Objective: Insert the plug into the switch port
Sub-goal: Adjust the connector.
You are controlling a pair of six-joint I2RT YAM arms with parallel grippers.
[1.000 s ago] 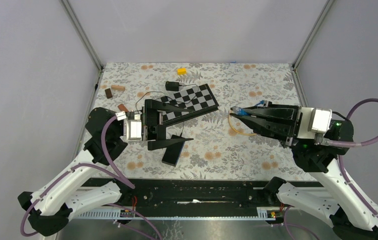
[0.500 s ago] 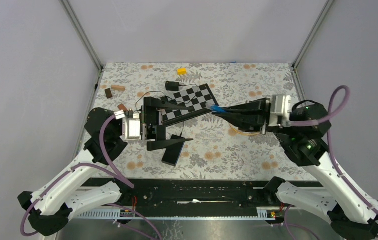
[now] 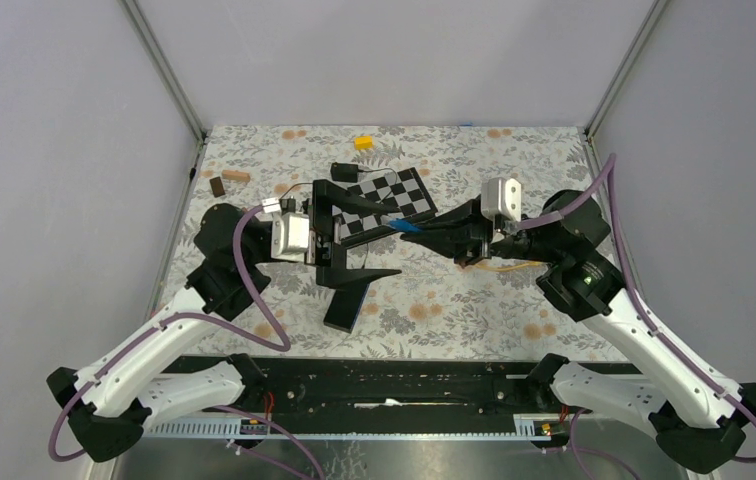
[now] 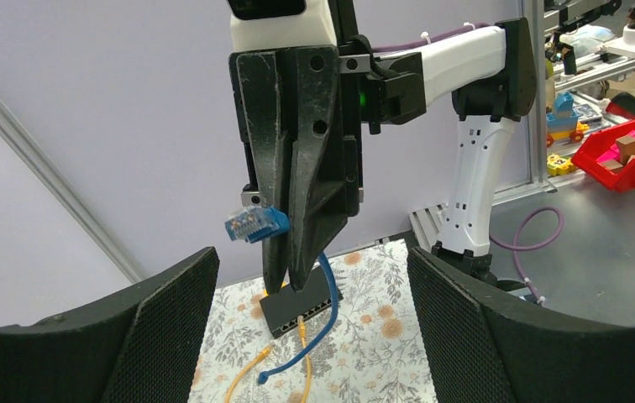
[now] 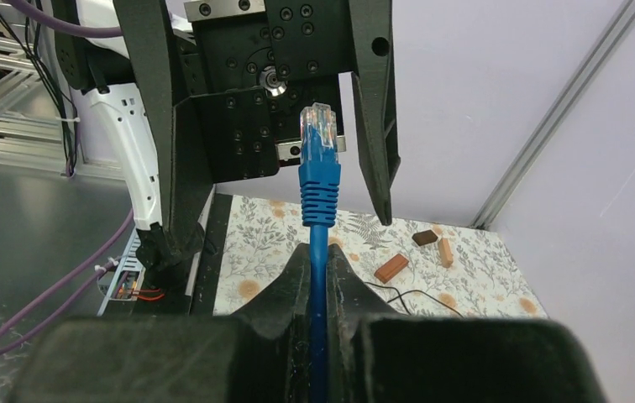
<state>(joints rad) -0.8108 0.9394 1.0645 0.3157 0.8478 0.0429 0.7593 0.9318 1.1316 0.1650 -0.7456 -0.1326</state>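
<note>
Right gripper (image 5: 321, 267) clamps the blue cable just behind the plug (image 5: 321, 126). The plug's long axis points into the gap of the left gripper (image 3: 394, 248), whose fingers stand wide apart, holding nothing. The switch (image 4: 301, 304) lies on the table below.

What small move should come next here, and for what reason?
Probably the left gripper should close on the blue plug: its jaws stand open with the plug between them, while the right gripper is shut on the cable behind it.
</note>
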